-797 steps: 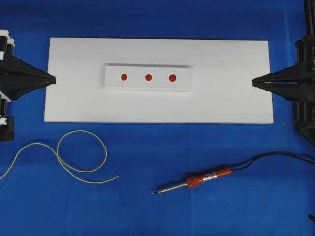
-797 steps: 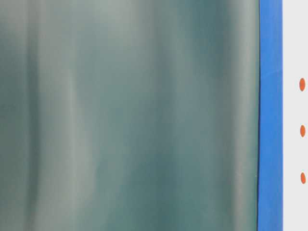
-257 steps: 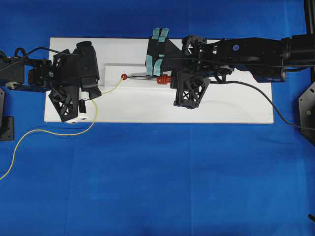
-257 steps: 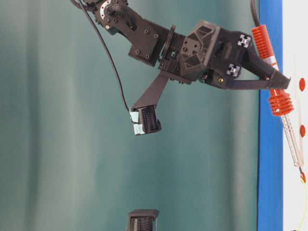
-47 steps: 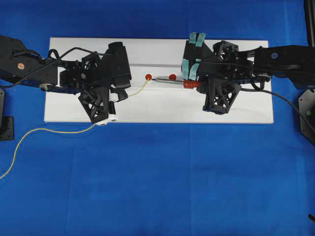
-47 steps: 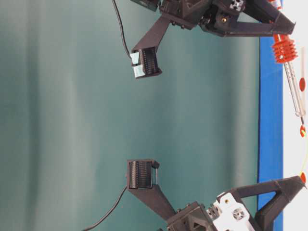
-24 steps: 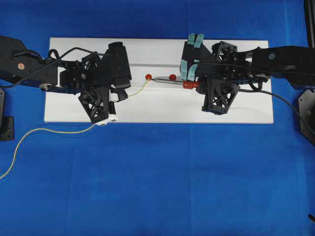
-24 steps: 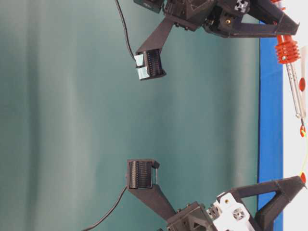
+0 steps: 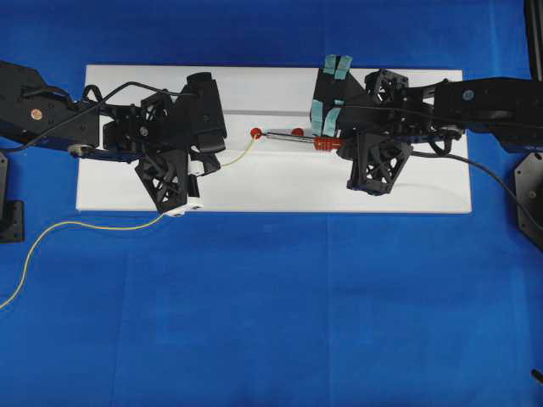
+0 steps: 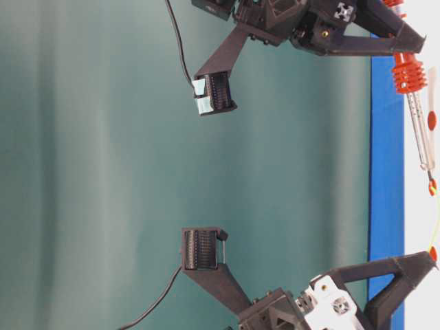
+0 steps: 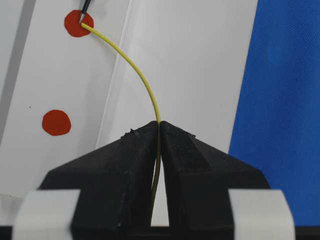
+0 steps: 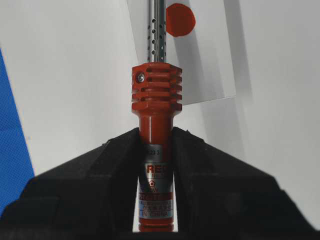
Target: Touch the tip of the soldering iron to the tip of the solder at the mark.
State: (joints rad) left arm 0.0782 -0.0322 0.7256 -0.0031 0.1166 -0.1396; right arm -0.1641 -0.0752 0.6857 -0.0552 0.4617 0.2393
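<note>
Solder, a long thin yellow wire (image 11: 145,85), is pinched between the fingers of my left pincer (image 11: 159,125), which are pressed together on it with only the wire's own thickness between them. From the fingertips the wire arches forward over the large white board (image 9: 254,191) and ends on a round red mark (image 11: 76,24) painted on the small raised white block (image 11: 45,75). In the overhead view that is the middle mark of the row on the block, which sits about midway between the far and near edges of the board. Behind my left pincer the wire trails off the board's near edge and runs across the blue cloth of the desk (image 9: 280,314) toward the desk's left edge.

My right pincer (image 12: 156,145) is clamped on the red-orange ribbed handle of the soldering iron (image 12: 156,100), a slim pen-shaped tool with a perforated silver shaft. The shaft lies roughly level over the block, passing just beside another red mark (image 12: 180,20). Its dark pointed tip (image 11: 84,9) comes down onto the same mark as the solder's end; in the left wrist view the two tips meet or all but meet there, and I cannot tell which. A black cord (image 9: 496,182) leads from the iron's handle end away toward the desk's right edge.
</note>
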